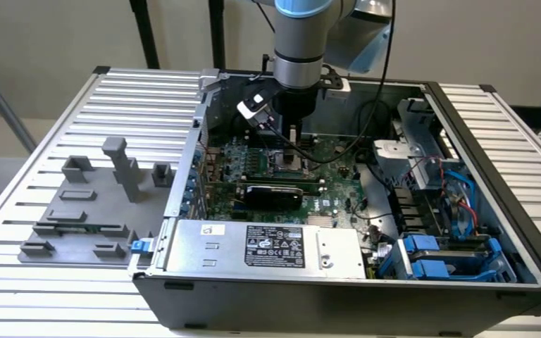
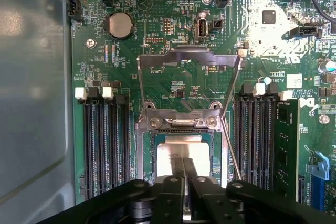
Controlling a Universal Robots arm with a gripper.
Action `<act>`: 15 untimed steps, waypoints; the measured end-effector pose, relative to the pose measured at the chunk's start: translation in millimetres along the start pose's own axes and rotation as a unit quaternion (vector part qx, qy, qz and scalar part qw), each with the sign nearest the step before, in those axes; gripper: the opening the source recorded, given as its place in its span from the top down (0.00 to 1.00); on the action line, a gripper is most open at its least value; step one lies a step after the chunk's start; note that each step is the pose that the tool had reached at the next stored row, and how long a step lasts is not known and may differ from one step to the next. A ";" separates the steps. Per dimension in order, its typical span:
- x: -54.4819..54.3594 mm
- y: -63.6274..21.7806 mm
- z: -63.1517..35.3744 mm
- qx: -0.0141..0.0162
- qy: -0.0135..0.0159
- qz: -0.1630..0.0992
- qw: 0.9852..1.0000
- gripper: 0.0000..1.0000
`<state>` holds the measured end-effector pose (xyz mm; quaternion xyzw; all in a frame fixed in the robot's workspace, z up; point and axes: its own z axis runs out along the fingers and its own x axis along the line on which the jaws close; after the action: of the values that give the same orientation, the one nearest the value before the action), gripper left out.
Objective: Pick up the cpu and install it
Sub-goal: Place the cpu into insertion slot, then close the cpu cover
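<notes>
Well, arm reaching down into open computer case (image 1: 346, 296). Gripper (image 2: 184, 165) low over green board (image 2: 173, 82), jaws squeezed together, nothing between them. Cpu (image 2: 170, 153) lying flat in its socket, shiny top up, right under gripper tips; touching or just above, cannot tell. Metal clamp (image 2: 186, 56) of socket flipped open beside cpu. Long black memory slots (image 2: 102, 145) on both sides of socket. Grey blocks (image 1: 92, 204) on table (image 1: 26, 289) at exterior view's left, close beside case.
</notes>
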<state>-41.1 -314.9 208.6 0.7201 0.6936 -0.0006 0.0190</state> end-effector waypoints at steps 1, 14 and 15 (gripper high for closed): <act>0.0 0.0 0.0 0.000 0.000 0.000 1.000 0.88; 0.0 0.0 0.0 0.000 0.000 0.000 1.000 0.89; 0.0 0.0 0.0 0.000 0.000 0.000 1.000 0.89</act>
<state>-41.1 -315.0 208.7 0.7201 0.6936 -0.0006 0.0190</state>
